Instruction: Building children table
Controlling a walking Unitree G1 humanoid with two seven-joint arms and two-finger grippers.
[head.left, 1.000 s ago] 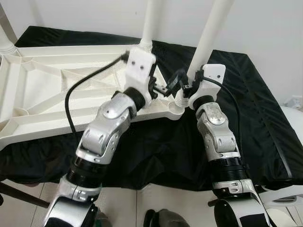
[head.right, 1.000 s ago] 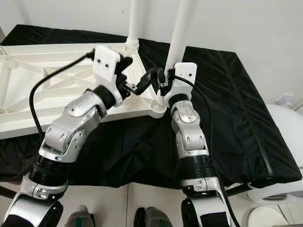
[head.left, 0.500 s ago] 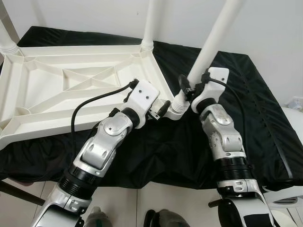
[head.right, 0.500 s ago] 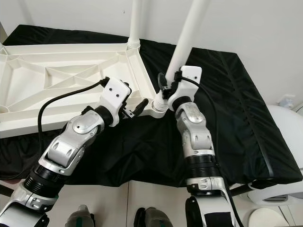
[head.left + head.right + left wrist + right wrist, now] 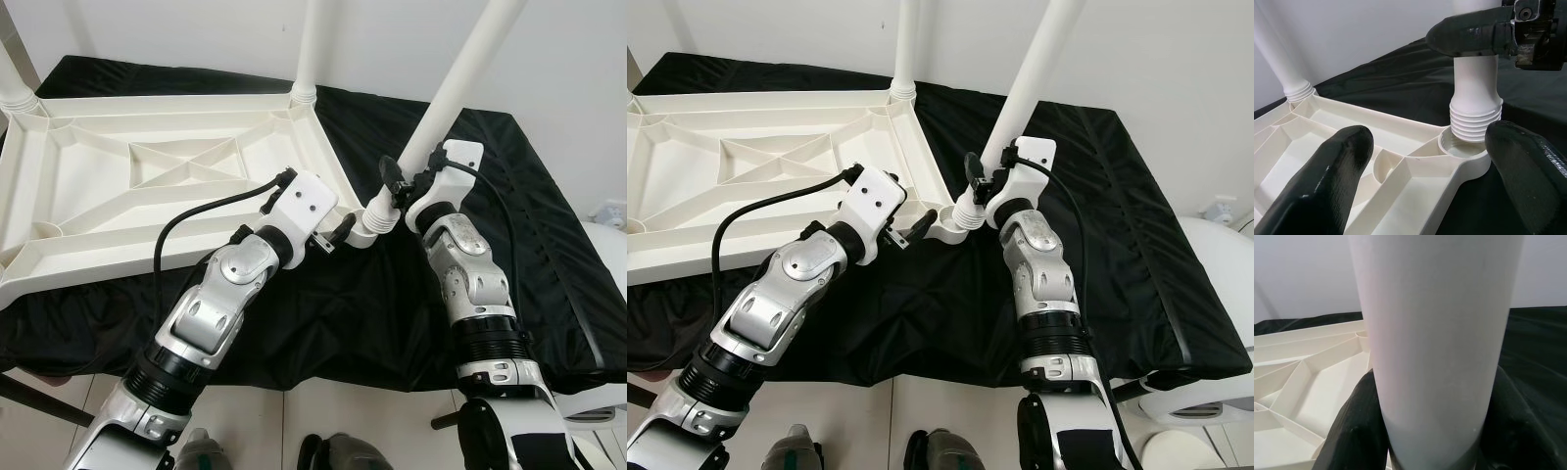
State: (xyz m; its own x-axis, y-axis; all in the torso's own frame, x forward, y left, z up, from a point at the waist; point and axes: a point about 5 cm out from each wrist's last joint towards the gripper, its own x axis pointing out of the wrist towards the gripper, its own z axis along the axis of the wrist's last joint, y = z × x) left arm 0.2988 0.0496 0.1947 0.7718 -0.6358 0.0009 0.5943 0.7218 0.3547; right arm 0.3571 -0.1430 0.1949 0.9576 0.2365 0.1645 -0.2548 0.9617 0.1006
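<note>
The white table top (image 5: 118, 196) lies upside down on a black cloth. A white leg (image 5: 312, 49) stands upright in its far corner socket, and another leg (image 5: 12, 86) stands at the far left. My right gripper (image 5: 400, 182) is shut on a third white leg (image 5: 460, 78), which leans to the right with its threaded end (image 5: 1476, 117) at the near corner socket (image 5: 1459, 149). My left gripper (image 5: 340, 225) is open at that corner, its fingers (image 5: 1327, 181) wide apart on either side of the socket. In the right wrist view the held leg (image 5: 1435, 347) sits between the black fingers (image 5: 1356, 431).
The black cloth (image 5: 529, 225) covers a low platform that ends at a front edge near my arms. A white wall rises right behind it. A white rounded object (image 5: 1215, 255) lies at the right.
My left gripper has come down from above the table top to the near corner socket. The held leg has tilted further right, and the table top has stayed in place.
</note>
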